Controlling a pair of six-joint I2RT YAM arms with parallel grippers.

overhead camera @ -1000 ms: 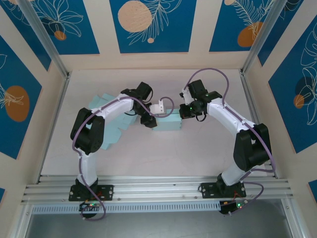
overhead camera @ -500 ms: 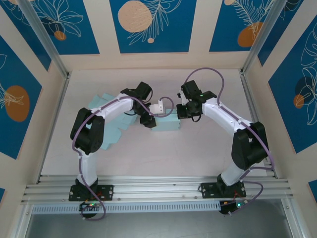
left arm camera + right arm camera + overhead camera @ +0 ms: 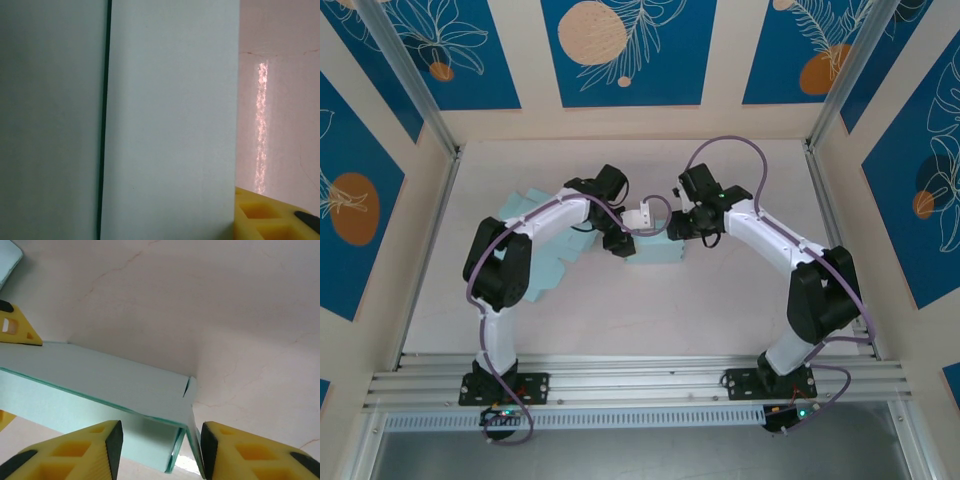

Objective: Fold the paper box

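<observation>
Two arms reach inward from the near edge of the table (image 3: 650,320) and meet at the paper box (image 3: 658,252), which lies near the table's centre as a low, pale blue-green block with its long side running left to right.

Left arm: the upper link leans far and to the right, the elbow is bent, and the wrist turns down to the box's left end. The left gripper (image 3: 623,244) sits at that end. The left wrist camera is pressed close to a flat panel of the box (image 3: 170,120), with one yellow fingertip (image 3: 265,220) at the lower right. Whether these fingers clamp the panel cannot be told.

Right arm: the links arch far and to the left, and the wrist tips down to the box's right end. The right gripper (image 3: 678,230) has its fingers spread apart. In the right wrist view, the yellow fingertips (image 3: 80,450) stand on either side of the box's open corner (image 3: 175,440) without squeezing it. A side flap at that corner stands ajar.

Several flat blue-green card sheets (image 3: 548,270) lie on the table to the left, under the left arm.
</observation>
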